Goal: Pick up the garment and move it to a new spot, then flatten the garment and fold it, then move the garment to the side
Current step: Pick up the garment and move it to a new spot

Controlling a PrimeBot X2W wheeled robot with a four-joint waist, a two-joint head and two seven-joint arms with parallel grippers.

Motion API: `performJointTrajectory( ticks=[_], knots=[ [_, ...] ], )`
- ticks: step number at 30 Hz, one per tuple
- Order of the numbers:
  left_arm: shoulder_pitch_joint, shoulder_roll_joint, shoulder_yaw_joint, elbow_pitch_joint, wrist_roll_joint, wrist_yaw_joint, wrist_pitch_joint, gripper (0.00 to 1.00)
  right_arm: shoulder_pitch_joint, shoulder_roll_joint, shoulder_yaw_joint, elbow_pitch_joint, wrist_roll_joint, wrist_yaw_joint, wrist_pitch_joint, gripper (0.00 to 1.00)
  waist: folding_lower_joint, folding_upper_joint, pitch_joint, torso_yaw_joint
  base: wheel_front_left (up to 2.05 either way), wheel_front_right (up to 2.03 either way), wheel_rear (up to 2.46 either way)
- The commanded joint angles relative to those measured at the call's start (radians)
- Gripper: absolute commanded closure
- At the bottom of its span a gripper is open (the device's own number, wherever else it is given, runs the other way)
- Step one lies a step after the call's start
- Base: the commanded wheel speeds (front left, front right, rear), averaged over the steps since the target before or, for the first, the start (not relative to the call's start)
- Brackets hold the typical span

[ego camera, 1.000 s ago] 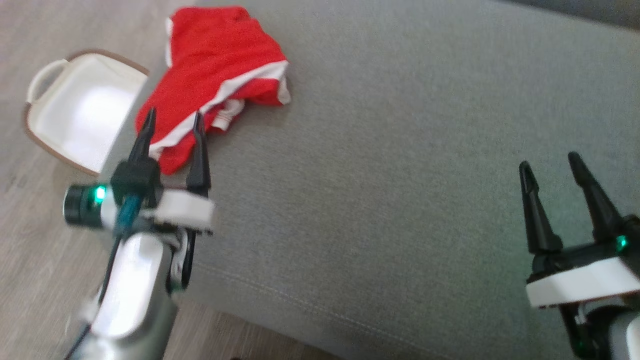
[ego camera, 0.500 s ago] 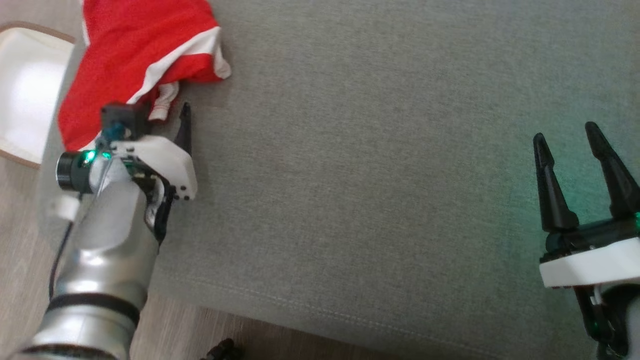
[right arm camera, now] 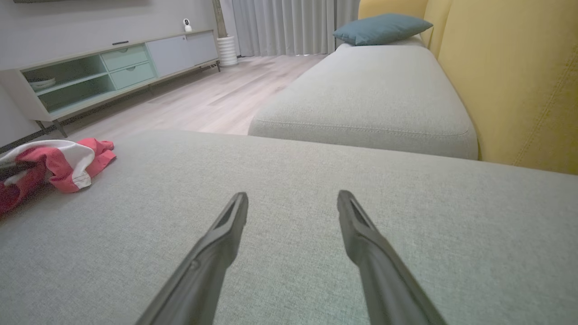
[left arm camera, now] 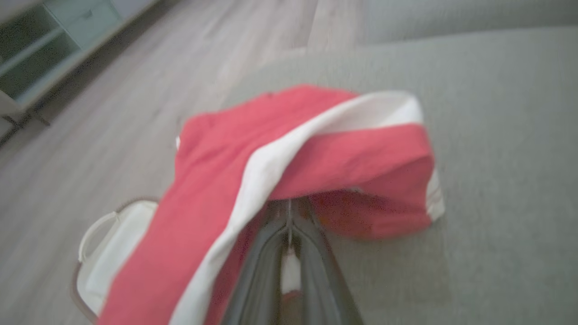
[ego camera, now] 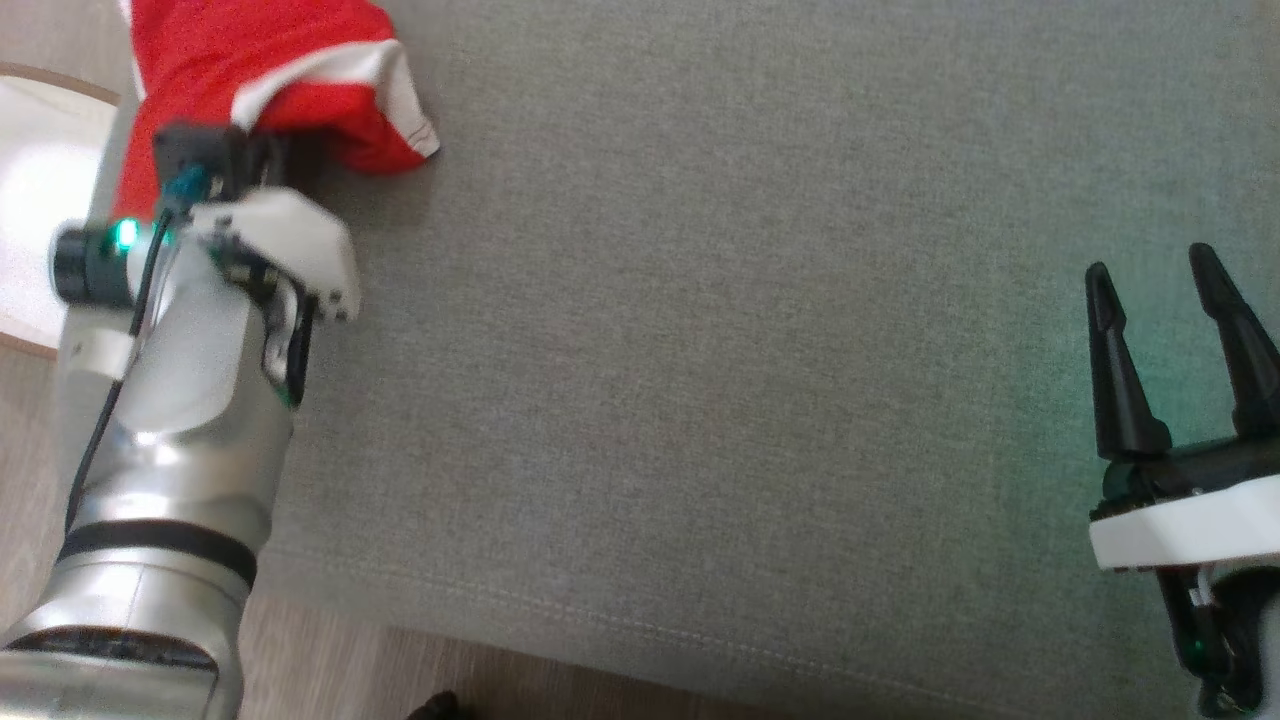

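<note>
While the left gripper (left arm camera: 289, 212) has its 2 fingers pressed together under a fold of the garment (left arm camera: 316, 149), we cannot see how much cloth is caught between them; a sliver of white shows in the slit, so we judge it a pinch on the fabric, perhaps a thin one. The garment, red with a white band, lies bunched at the left edge of the grey sofa seat (ego camera: 700, 350), part of it hanging over that edge towards the floor (left arm camera: 90, 135).

Slip is the main risk. If the pinch holds just 1 layer or the band alone, a quick lift could pull the cloth free and drop it. Because it already overhangs, a dropped garment could slide off into the white basket (ego camera: 40, 200) standing on the floor just beside the seat, or onto the boards. Dragging rather than lifting could also twist the bundle tighter against the rough upholstery and make flattening harder.

Our right gripper (ego camera: 1150, 260) hovers over the seat well apart from the garment, fingers spread and holding nothing. Between the 2 grippers the seat is bare, so we see nothing blocking a carry towards the middle. Farther off stand a low cabinet (right arm camera: 90, 76), a second seat cushion (right arm camera: 375, 90) with a teal pillow (right arm camera: 381, 28), and the yellow backrest (right arm camera: 519, 81), none near the path.
</note>
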Motion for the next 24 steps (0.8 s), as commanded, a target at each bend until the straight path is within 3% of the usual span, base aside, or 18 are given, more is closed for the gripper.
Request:
performJointTrajectory(
  ticks=[1, 8, 15, 19, 24],
  knots=[
    [-0.001, 0.052, 0.015, -0.106, 0.020, 0.024, -0.013, 1.00, -0.013, -0.001, 0.020, -0.030, 0.005, 0.004, -0.012, 0.00, 0.0000, 0.0000, -0.025, 0.015, 0.00, 0.00, 0.00],
    [0.159, 0.090, 0.007, -0.483, 0.090, 0.085, -0.013, 1.00, 0.006, 0.029, 0.029, -0.002, 0.006, 0.004, -0.033, 0.00, 0.0000, 0.0000, -0.123, 0.035, 0.00, 0.00, 0.00],
    [0.299, 0.114, 0.006, -0.675, 0.102, 0.107, -0.013, 1.00, 0.029, 0.062, 0.040, 0.032, 0.011, 0.004, -0.061, 0.00, 0.0000, 0.0000, -0.220, 0.012, 0.00, 0.00, 0.00],
    [0.387, 0.125, -0.020, -0.755, 0.111, 0.106, -0.011, 1.00, 0.050, 0.083, 0.044, 0.049, 0.017, 0.004, -0.078, 0.00, 0.0000, 0.0000, -0.265, -0.020, 0.00, 0.00, 0.00],
    [0.450, 0.119, -0.097, -0.843, 0.127, 0.068, 0.047, 1.00, 0.069, 0.098, 0.044, 0.062, 0.018, 0.004, -0.093, 0.00, 0.0000, 0.0000, -0.292, -0.073, 0.00, 0.00, 0.00]
  ],
)
